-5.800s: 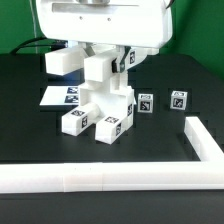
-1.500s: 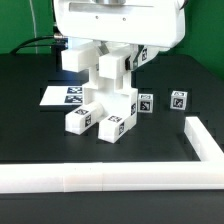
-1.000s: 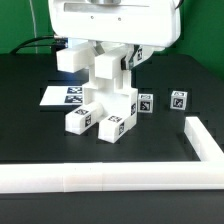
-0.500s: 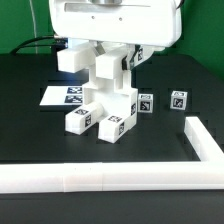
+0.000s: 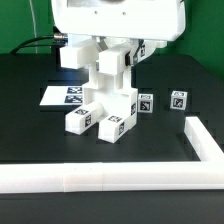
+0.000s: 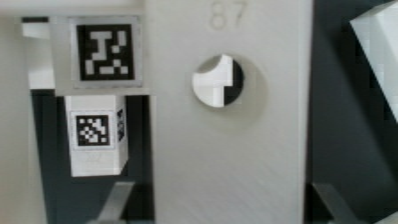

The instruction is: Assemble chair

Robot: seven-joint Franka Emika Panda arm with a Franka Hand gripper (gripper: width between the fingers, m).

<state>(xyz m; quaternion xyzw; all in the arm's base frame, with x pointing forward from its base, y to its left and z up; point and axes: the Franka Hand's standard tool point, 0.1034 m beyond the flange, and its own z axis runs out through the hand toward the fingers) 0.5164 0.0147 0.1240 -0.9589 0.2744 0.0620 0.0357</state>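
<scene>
Chair (image 5: pixel 105 100) stands half-built at mid-desk (image 5: pixel 35 140); the gripper (image 6: pixel 222 200) above is clamped on a level holed panel (image 6: pixel 222 140).

A: Where does the exterior camera stand?
B: Off the arm, somewhat above the black table (image 5: pixel 30 140), looking down across the white rail (image 5: pixel 100 178) at the chair (image 5: pixel 105 95) from a middling distance.
A: And the wrist camera?
B: Hard against one white panel (image 6: pixel 231 160); a round hole (image 6: pixel 214 80) and two tags (image 6: pixel 103 50) fill its frame.
A: What do both see?
B: That chair's tagged white pieces and the black table.
</scene>
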